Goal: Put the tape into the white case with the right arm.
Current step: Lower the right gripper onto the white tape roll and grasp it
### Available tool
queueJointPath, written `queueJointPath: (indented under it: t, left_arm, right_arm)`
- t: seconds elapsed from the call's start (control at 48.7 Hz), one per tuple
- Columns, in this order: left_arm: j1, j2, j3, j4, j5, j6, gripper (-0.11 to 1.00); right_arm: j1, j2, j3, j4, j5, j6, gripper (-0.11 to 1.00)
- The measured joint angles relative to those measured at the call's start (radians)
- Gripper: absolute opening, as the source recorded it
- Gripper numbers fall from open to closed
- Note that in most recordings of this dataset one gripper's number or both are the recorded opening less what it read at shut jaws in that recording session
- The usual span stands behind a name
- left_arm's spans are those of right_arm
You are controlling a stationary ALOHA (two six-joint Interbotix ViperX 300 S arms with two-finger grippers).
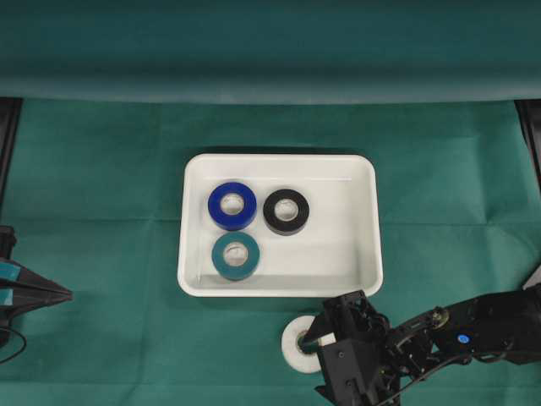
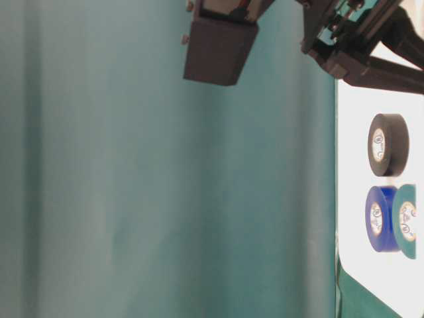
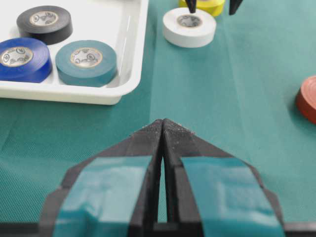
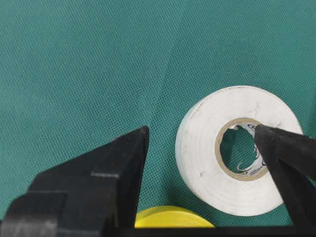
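A white tape roll (image 1: 297, 347) lies flat on the green cloth just outside the front rim of the white case (image 1: 338, 249). My right gripper (image 4: 201, 132) is open and low over this roll. One black finger (image 4: 276, 153) points into the roll's cardboard core, the other (image 4: 123, 163) stands on the cloth outside the roll (image 4: 207, 148), so the jaws straddle one wall without gripping. In the left wrist view the same roll (image 3: 189, 29) sits beside the case (image 3: 129, 74). My left gripper (image 3: 163, 124) is shut on nothing, far left (image 1: 66, 293).
Inside the case lie a blue roll (image 1: 232, 205), a black roll (image 1: 286, 211) and a teal roll (image 1: 236, 255). A yellow roll (image 4: 173, 218) lies right behind the white one, under the right gripper. A red roll (image 3: 308, 98) lies further right on the cloth.
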Motion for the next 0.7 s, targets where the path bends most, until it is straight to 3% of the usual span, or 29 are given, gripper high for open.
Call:
queueJointPath:
  t: [0.555,0.698]
  left_arm:
    - [0.000,0.000,0.000,0.000,0.000,0.000,0.00]
    - [0.000,0.000,0.000,0.000,0.000,0.000,0.00]
  right_arm:
    - [-0.008,0.074,-0.026,-0.002,0.021,0.003,0.59]
    - [-0.008,0.074,-0.026,0.000,0.023,0.005,0.48]
